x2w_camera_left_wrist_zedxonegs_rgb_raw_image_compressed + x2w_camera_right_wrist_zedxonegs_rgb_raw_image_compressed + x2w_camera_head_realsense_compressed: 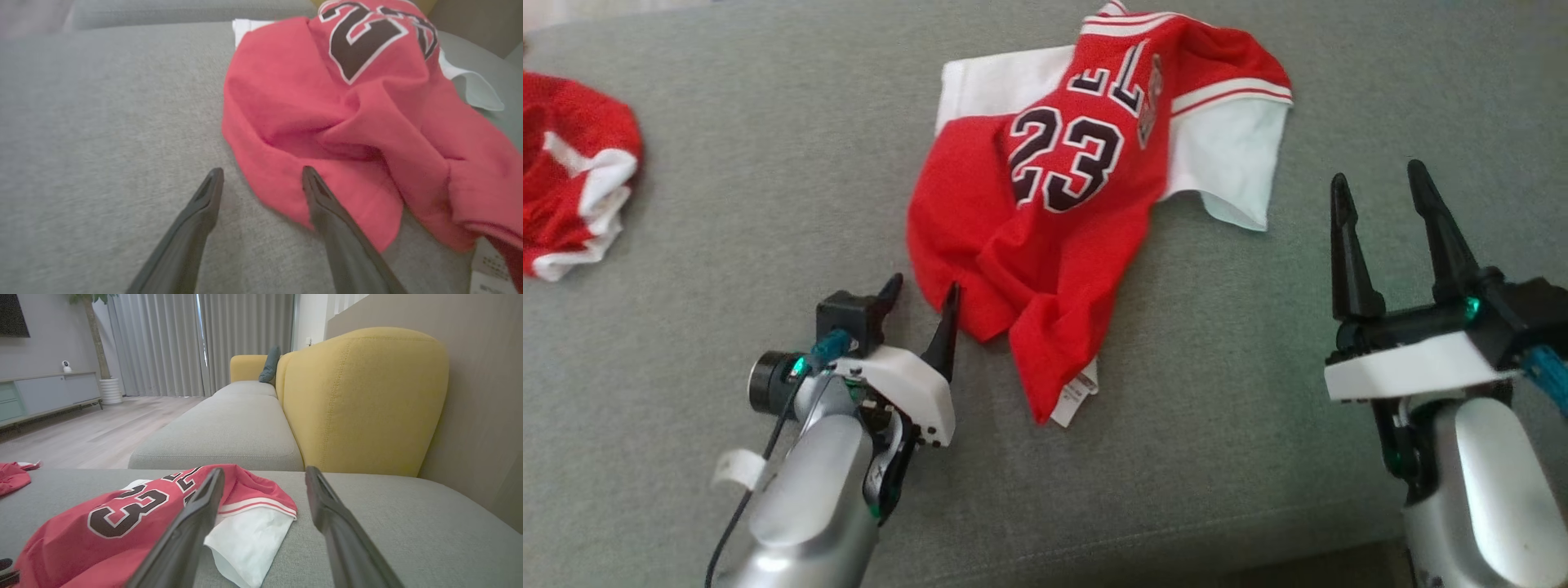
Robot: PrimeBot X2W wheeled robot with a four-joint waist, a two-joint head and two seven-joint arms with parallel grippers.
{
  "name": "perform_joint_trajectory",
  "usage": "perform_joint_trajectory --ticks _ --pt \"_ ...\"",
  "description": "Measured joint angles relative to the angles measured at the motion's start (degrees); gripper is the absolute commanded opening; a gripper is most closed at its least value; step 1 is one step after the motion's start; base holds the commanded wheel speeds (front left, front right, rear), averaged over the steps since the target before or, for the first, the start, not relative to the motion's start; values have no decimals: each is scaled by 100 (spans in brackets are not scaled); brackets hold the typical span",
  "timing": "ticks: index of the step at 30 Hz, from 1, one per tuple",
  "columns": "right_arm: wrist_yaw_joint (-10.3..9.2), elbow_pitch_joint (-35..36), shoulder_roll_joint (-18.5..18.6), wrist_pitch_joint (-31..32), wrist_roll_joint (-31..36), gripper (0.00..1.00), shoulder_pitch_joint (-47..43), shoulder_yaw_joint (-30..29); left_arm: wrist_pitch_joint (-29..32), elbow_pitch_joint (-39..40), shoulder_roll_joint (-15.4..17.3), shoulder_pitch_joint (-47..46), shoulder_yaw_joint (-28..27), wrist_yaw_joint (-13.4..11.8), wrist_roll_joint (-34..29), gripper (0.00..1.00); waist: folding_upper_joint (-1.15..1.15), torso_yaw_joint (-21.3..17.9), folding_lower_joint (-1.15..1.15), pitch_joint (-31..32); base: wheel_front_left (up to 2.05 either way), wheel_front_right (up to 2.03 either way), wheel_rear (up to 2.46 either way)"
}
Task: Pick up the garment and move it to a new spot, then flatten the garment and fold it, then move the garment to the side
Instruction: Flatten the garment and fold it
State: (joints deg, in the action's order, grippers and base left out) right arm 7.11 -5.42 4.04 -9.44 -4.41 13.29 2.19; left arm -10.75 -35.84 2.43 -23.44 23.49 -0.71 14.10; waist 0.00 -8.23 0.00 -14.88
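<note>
Caught the pick-up step: crumpled red-and-white mesh jersey (1045,229) on grey fabric sofa seat (768,204), left end effector (923,286) wide open, empty, at jersey's near hem, right end effector (1379,173) likewise beside it; likely needed that hem pinched.

crumpled jersey (1045,245) on grey sofa seat (768,188)

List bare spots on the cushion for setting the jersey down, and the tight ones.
Free: the wide grey stretch of cushion between the jersey and the other red garment; the strip right of the white sleeve, around the right gripper. Crowded: the jersey's near hem, where the left gripper sits open.
</note>
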Motion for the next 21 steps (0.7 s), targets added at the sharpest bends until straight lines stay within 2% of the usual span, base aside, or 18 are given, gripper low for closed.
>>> perform_joint_trajectory --ticks 5,6,7,8,9,10,14,17,21 --pt "0 621 -26 164 97 100 -263 18 222 -308 1 -185 12 19 166 100 0 -187 0 -91 0 0 0" --pt "0 714 -42 167 97 100 -298 15 272 -341 1 -237 8 11 178 97 0 -213 0 -105 0 0 0" --pt "0 795 -54 171 97 100 -335 16 322 -377 0 -294 2 -26 179 58 0 -239 0 -121 0 0 0" --pt "0 858 -65 174 96 100 -367 10 345 -421 0 -351 -2 -43 180 26 0 -263 0 -135 0 0 0" --pt "0 901 -71 174 96 100 -389 3 383 -470 0 -413 -10 -79 181 26 0 -287 0 -149 0 0 0" --pt "0 937 -78 174 92 100 -408 -2 431 -511 8 -469 -14 -85 197 0 0 -309 0 -159 0 0 0" --pt "0 1022 -102 163 67 100 -497 -20 449 -600 78 -633 -30 -154 218 0 0 -384 0 -210 0 0 0" --pt "0 1061 -109 137 -23 100 -499 -34 301 -599 198 -766 -64 -352 143 0 0 -415 0 -257 0 0 0" --pt "0 1099 -110 87 -65 100 -498 -49 260 -584 601 -1152 -232 -468 77 0 0 -443 0 -360 0 0 0"
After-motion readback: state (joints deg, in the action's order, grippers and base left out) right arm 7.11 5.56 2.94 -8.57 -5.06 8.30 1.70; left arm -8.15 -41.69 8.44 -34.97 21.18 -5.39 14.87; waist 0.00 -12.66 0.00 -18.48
